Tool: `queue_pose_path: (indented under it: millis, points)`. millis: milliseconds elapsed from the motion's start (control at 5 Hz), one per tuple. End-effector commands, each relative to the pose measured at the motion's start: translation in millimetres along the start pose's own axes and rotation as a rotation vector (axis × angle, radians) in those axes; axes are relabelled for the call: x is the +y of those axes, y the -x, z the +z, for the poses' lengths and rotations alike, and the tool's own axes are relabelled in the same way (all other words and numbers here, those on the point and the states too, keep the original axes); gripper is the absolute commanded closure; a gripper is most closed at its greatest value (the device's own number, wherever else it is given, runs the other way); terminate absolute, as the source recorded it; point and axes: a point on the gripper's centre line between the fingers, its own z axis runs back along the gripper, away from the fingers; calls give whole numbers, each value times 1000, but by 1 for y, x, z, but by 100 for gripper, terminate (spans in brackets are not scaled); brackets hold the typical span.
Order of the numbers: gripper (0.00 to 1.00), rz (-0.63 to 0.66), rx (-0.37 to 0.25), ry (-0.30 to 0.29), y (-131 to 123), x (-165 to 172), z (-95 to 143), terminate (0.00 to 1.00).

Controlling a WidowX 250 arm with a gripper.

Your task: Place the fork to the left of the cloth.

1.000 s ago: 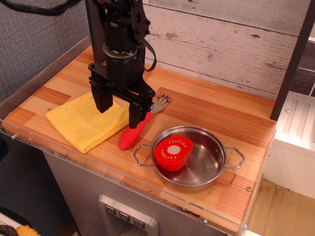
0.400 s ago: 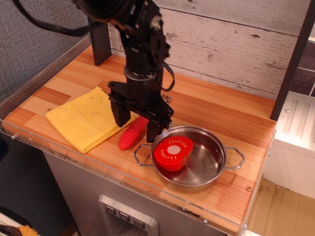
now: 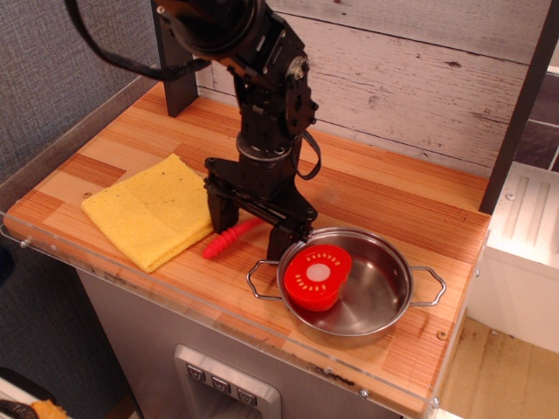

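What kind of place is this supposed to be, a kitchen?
Probably a toy or mock kitchen set up for a robot. A small wooden counter holds a steel pan, a yellow cloth and a red-handled fork, with a whitewashed plank wall behind.

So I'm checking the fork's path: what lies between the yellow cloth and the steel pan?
In the only view, the fork lies between the cloth and pan, with the gripper straddling it.
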Motion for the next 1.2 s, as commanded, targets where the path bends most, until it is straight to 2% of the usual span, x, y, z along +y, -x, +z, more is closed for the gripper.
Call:
queue_pose_path:
  millis: [0,200,400,600,800,1000]
  points:
    - [0,10,11,0,-5,11,-10,0]
    - [100,8,14,26,-6,14,-7,0]
    - [100,5,5,45,-7,17,2,0]
    - [100,24,-33,105,-8,26,30,0]
    - [100,35,-112,161,-4,39,77,0]
    - [100,64,-134,154,6,72,103,0]
